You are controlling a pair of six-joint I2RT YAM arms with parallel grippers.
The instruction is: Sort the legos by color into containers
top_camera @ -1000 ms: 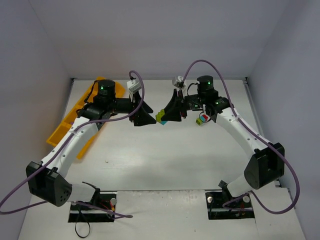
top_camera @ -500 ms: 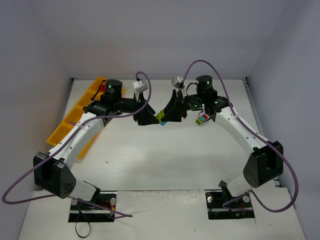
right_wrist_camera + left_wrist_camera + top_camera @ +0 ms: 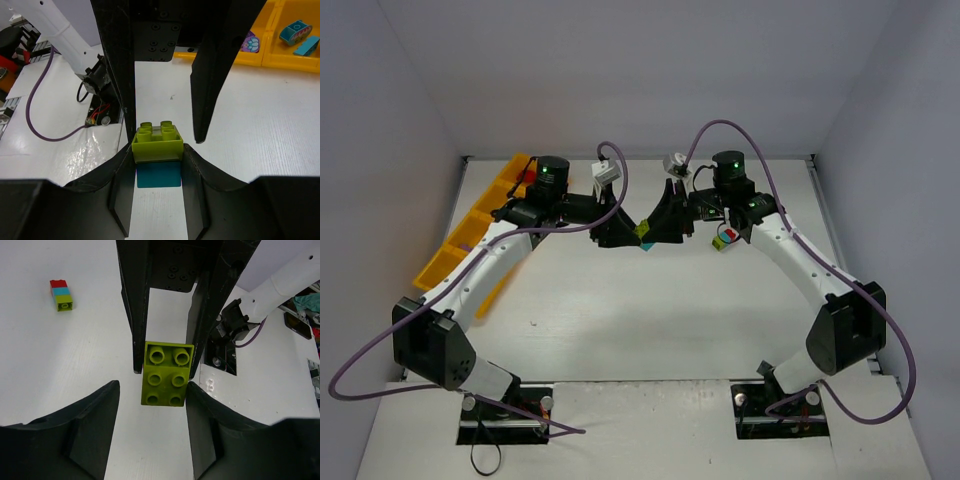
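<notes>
Top view with both wrist views, read left to right.

The orange-yellow tray (image 3: 442, 260) lies at the far left of the table (image 3: 640, 320), on the outer side of the left gripper (image 3: 152, 389) and well apart from it. In the right wrist view, teal pieces (image 3: 295, 32) sit in one compartment and a purple piece (image 3: 250, 42) in the next.

At mid-table the two grippers meet tip to tip. The left gripper's jaws are parted at a moderate width. Its fingers (image 3: 92, 432) straddle the lower end of the lime-on-teal stack (image 3: 158, 149). A clear gap shows on one side; on the other, finger and brick are just beside each other, and contact cannot be told.

The stack hangs above the table directly between the two grippers. The lime brick is stud-side toward the left wrist camera, and the teal brick is under it toward the right wrist.

The right gripper (image 3: 158, 159) is clamped on this stack, with both fingers pressed against its sides.

A three-colour stack (image 3: 61, 294), red, teal and lime, lies on the table behind the right gripper. It is near that arm's wrist and touches neither hand.
</notes>
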